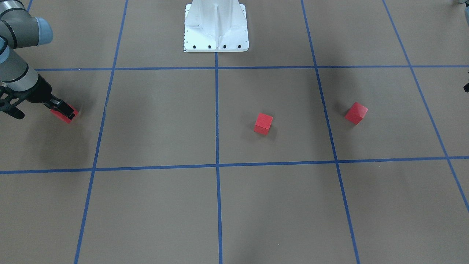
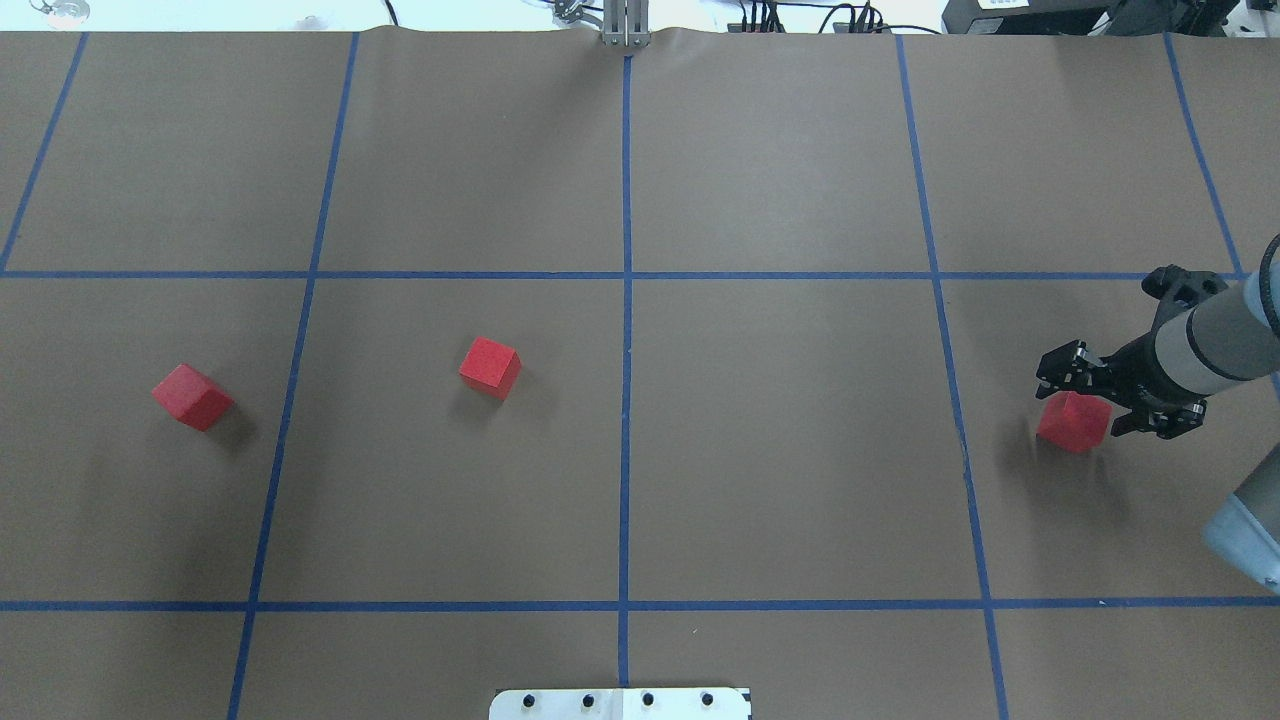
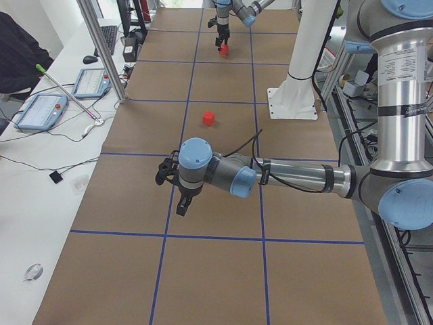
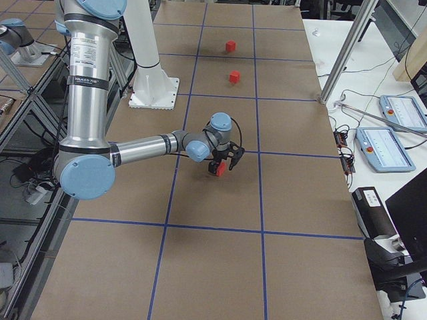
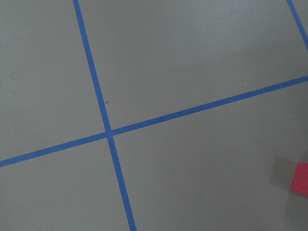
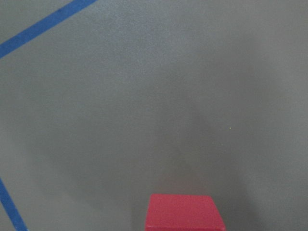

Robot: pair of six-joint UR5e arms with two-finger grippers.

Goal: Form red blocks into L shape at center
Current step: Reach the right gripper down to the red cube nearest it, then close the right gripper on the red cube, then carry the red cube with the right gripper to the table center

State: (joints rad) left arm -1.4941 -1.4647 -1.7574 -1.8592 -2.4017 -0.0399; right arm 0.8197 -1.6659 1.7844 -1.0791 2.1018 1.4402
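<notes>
Now, first pick: right gripper [image 2: 1085, 408] closes on one red block [image 2: 1070, 425] at 3 o'clock of centre (near block [image 2: 490, 367], far block [image 2: 192, 397] at 9 o'clock). Next: carry it centreward; left gripper [image 3: 180, 202]: cannot tell.

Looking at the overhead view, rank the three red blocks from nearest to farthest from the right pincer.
1. The block between the right pincer's open fingers, on the view's right.
2. The middle block, left of centre.
3. The far-left block, near the view's left edge.
</notes>
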